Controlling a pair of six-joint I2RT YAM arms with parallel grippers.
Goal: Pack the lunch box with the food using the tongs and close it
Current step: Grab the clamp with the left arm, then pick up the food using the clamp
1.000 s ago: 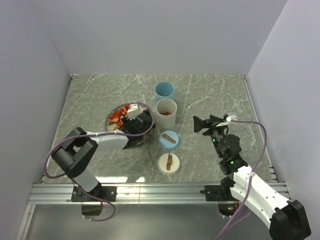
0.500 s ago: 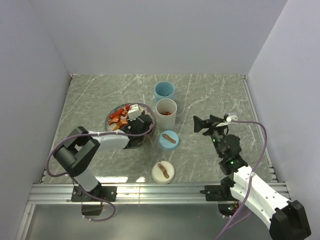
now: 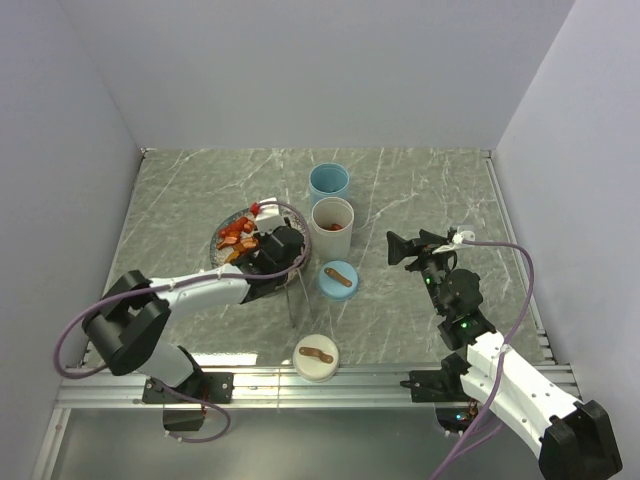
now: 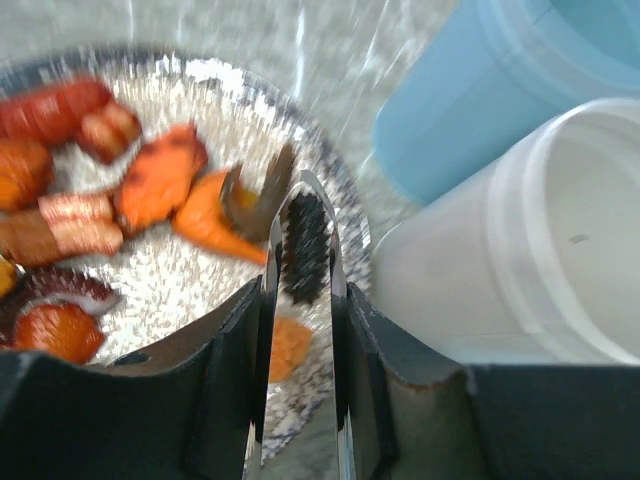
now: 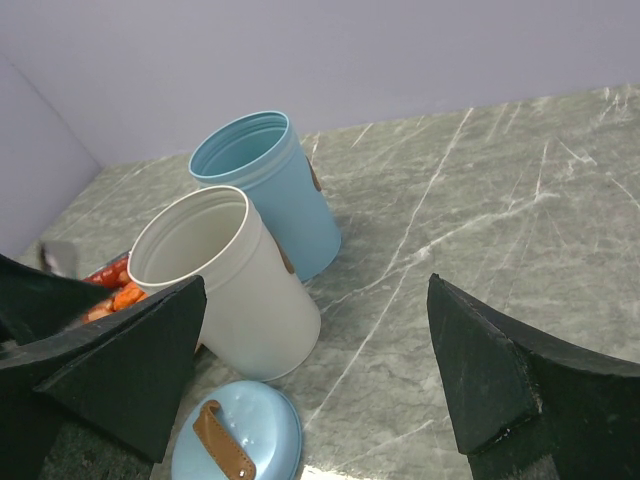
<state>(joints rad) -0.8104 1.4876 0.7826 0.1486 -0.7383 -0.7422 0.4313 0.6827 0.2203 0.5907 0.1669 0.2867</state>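
Since the left tool (image 4: 302, 330) is clamped on the tongs (image 4: 336, 290) partway along their thin arms, I'd guess they're springy and slick, so grab mid-length and squeeze just enough. The tongs sit over the foil plate (image 4: 200, 270), tips empty; on the plate, seen between their arms, is a black piece (image 4: 303, 245) that looks soft and light, easy to crush or drop. The rest of the food (image 4: 160, 180) lies on the plate, just beside the white cup (image 4: 530, 250) and blue cup (image 4: 470, 110). The right tool (image 5: 318, 290) hangs wide open, holding nothing.

Hard to make out: the wrist view is blurry and cuts off the tongs' tips, and from above the left arm covers part of the plate. Something red seems to be in the white cup, can't say what.
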